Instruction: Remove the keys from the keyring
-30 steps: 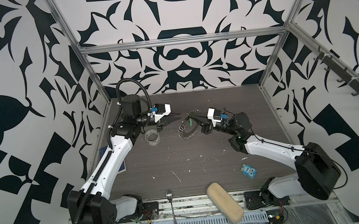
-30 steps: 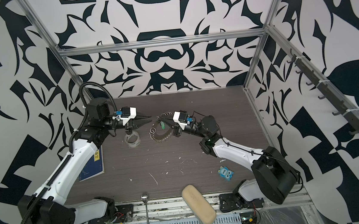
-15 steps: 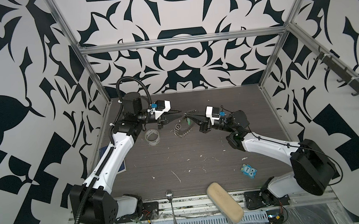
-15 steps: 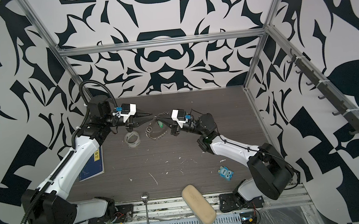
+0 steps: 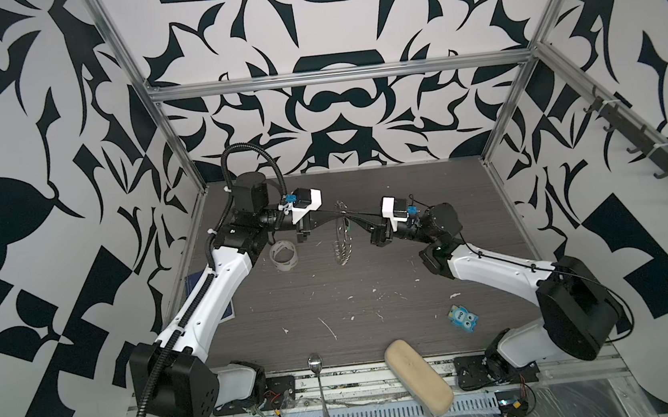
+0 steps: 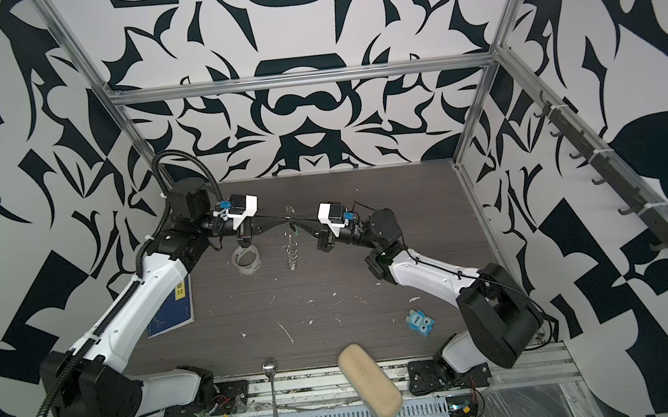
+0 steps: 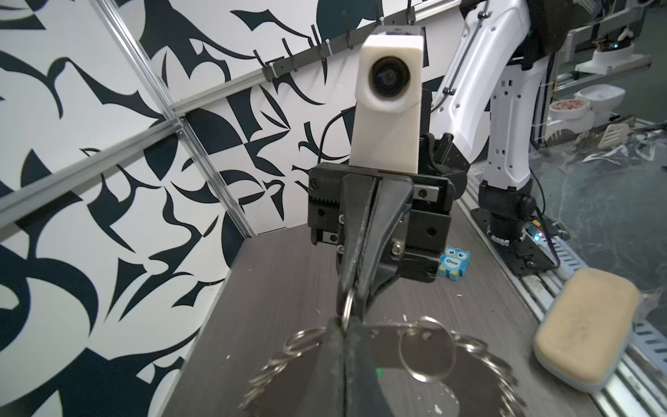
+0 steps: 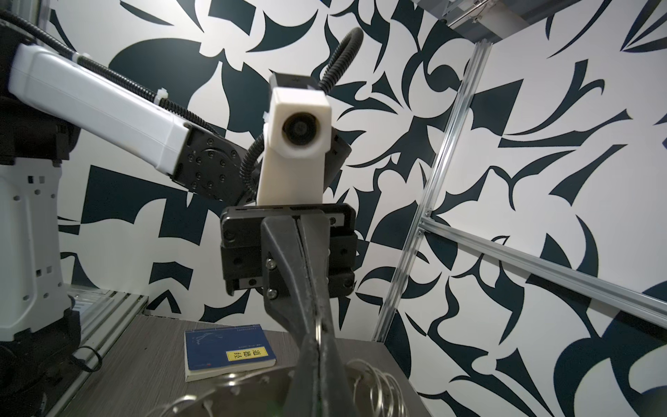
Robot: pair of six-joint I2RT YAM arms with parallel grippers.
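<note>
Between my two grippers, raised well clear of the table (image 5: 373, 285), the keyring (image 5: 342, 244) hangs edge-on to both top views, so I read it as a narrow upright bunch of silvery pieces. I have the left gripper (image 5: 337, 214) reaching in level, its jaws pressed flat together. From its wrist camera I can see them closed on the thin wire at the top of the loop. The right gripper (image 5: 347, 215) comes in from the opposite side, jaws likewise shut on the same stretch of wire, and the two sets of tips meet almost nose to nose, just beside each other. Most of the ring dangles below that shared pinch point, with only a short arc standing above it. The green key (image 6: 296, 230) sits on the ring just under the right gripper's tips. I see it only as a small green fleck, too small to judge how it lies. Straight below the left gripper's body a whitish tape roll (image 5: 284, 257) rests on the wood, apart from the ring. A blue book (image 6: 171, 309) lies farther left, beside the left forearm. Well away from both grippers, toward the arm bases, I see a spoon (image 5: 316, 372), a beige oblong case (image 5: 419, 381) and a small blue owl eraser (image 5: 463, 318).
</note>
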